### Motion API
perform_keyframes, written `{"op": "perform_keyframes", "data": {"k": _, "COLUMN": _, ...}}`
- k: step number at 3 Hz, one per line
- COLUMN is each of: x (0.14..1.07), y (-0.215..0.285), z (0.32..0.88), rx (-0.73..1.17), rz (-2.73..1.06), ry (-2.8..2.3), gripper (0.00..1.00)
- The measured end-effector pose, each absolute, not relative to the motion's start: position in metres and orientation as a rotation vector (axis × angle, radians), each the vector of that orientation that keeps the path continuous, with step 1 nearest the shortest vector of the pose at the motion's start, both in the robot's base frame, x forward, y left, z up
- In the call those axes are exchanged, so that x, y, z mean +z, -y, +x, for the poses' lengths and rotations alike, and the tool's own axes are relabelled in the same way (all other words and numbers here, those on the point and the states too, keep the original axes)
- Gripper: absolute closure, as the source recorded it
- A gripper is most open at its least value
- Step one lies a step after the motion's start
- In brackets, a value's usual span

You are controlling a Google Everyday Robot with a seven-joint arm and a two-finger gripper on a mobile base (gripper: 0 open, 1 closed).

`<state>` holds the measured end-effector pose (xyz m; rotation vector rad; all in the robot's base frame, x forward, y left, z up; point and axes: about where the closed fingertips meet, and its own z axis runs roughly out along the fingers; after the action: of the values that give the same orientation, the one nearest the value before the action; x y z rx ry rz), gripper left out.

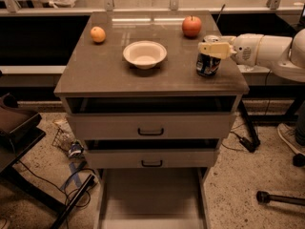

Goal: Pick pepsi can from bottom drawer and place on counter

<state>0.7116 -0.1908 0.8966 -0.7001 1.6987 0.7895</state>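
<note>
On counter, pepsi can stands right of bowl (gripper at top).

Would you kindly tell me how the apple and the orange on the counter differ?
The apple is red with a stem; the orange is orange-yellow. The apple looks larger than the orange. The apple sits back right, near the pepsi can with the gripper at its top; the orange sits back left. Both are round and rest on the counter.

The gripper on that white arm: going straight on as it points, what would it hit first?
The gripper points toward the picture's left, over the counter, and sits at the top of the pepsi can, so that can comes first. The white bowl may lie beyond; depth is unclear.
</note>
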Motion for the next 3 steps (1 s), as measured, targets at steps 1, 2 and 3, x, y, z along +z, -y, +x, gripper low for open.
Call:
{"op": "perform_keyframes", "data": {"k": 1, "x": 0.8985, "y": 0.1908, "z": 0.7116, "rx": 0.79, "rz": -0.7, "ry": -1.699, "gripper": 0.59}}
{"op": "perform_keyframes", "data": {"k": 2, "x": 0.8985, "y": 0.1907, "z": 0.7116, "rx": 0.79, "rz": -0.7, "ry": -1.699, "gripper": 0.36}}
{"op": "perform_keyframes", "data": {"k": 3, "x": 0.8986, "y": 0.1905, "z": 0.7117, "rx": 0.79, "rz": -0.7, "ry": -1.699, "gripper": 0.13}}
